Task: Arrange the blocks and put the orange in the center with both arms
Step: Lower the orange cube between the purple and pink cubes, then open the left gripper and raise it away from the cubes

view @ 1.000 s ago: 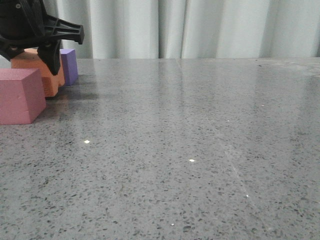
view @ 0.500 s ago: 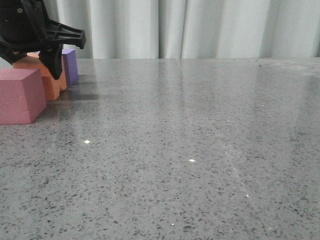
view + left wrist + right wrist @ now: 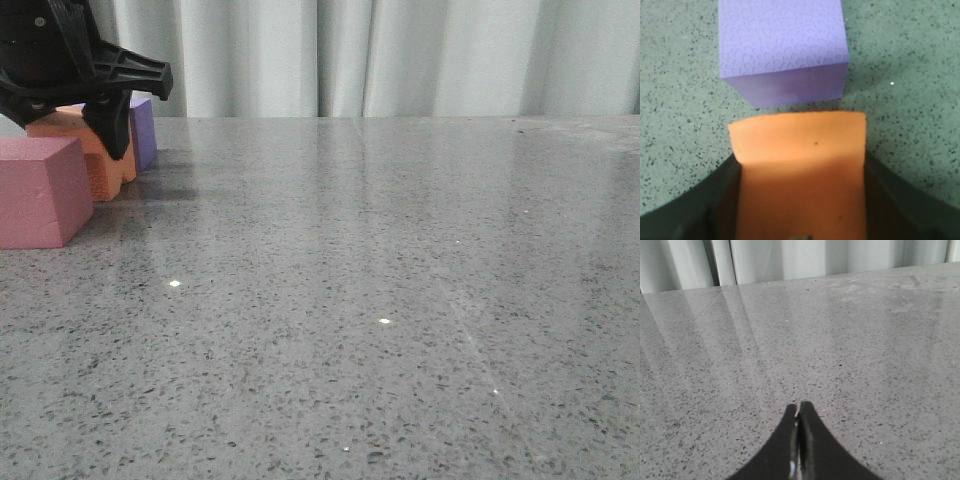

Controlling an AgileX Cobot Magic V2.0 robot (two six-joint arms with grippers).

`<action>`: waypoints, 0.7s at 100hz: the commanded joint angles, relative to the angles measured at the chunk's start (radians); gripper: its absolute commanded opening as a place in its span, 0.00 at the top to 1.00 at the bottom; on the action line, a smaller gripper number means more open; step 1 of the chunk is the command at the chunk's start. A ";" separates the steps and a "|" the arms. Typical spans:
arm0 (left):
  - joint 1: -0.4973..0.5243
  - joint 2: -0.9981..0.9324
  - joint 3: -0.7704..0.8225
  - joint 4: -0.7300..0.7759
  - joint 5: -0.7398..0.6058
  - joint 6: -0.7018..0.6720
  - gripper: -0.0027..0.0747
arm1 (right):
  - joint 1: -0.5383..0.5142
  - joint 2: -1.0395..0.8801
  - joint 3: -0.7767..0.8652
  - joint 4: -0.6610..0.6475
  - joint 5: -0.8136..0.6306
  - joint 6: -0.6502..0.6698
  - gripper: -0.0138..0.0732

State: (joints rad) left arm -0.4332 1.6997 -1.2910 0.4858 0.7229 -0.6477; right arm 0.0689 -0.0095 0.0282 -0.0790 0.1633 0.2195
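Note:
My left gripper (image 3: 82,120) is at the far left of the table, opening around the orange cube (image 3: 98,165). In the left wrist view the orange cube (image 3: 799,150) fills the gap between both black fingers (image 3: 892,195), which are at its sides. The purple cube (image 3: 144,130) stands just behind and right of the orange one, close to it (image 3: 782,47). The pink-red cube (image 3: 40,190) sits nearer the front at the left edge. My right gripper (image 3: 799,407) is shut and empty over bare table; it does not show in the front view.
The grey speckled table (image 3: 380,280) stretches to the right and front of the cubes. A pale curtain (image 3: 400,55) hangs behind the table's far edge.
My left gripper has shifted slightly to the right, and the orange cube has moved that way with it. The pink-red and purple cubes have not moved.

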 commanded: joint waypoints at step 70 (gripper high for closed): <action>0.001 -0.132 -0.021 -0.037 0.008 0.057 0.27 | -0.005 -0.026 -0.014 -0.003 -0.084 -0.009 0.92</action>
State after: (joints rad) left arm -0.4311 1.6349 -1.2826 0.4256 0.7449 -0.5937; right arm 0.0689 -0.0095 0.0282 -0.0790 0.1633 0.2195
